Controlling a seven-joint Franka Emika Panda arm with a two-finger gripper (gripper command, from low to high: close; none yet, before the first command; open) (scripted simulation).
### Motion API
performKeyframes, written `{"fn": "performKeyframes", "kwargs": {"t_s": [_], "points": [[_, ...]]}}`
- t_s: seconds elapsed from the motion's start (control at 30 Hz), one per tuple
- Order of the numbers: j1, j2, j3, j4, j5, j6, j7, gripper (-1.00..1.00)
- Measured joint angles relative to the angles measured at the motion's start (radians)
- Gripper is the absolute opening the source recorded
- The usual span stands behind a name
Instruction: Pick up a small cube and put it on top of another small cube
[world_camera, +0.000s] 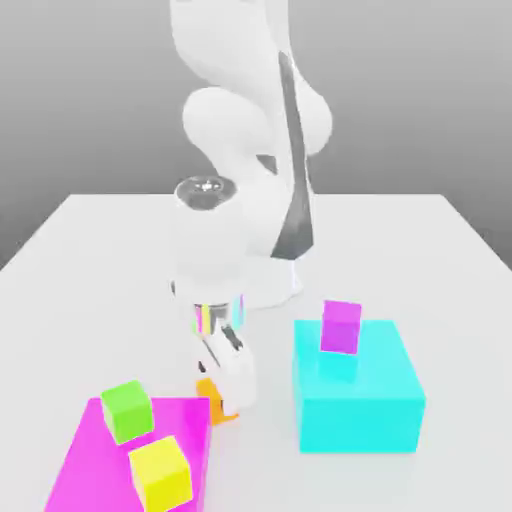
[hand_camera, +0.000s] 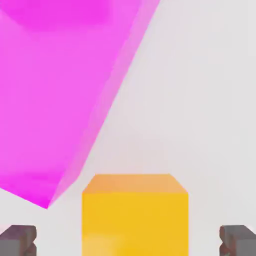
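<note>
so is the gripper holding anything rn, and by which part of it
Nothing is held: the jaws stand open, one on each side of the orange cube, with a gap on both sides.

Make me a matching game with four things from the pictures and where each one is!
Things:
1. purple cube
2. green cube
3. orange cube
4. gripper

Where or how:
A. on the magenta slab, beside the yellow cube
B. fingers open
C. on top of the cyan block
D. between the open fingers

Pairs: 1-C, 2-A, 3-D, 4-B
</note>
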Motion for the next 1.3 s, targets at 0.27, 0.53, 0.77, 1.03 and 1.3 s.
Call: {"fn": "performKeyframes", "kwargs": {"t_s": [0.27,0.53,0.77,1.03,1.3], "points": [[-0.005,-0.019,0.006,-0.003,0.002,-0.014,0.000,-1.00],[-0.041,-0.259,0.075,-0.021,0.116,-0.237,-0.102,-1.00],[-0.049,-0.224,0.069,0.217,0.118,-0.440,-0.250,-1.00],[-0.067,-0.165,0.073,0.506,0.108,-0.670,-0.418,-1.00],[-0.065,-0.038,0.067,0.546,0.086,-0.584,-0.439,1.00]]}}
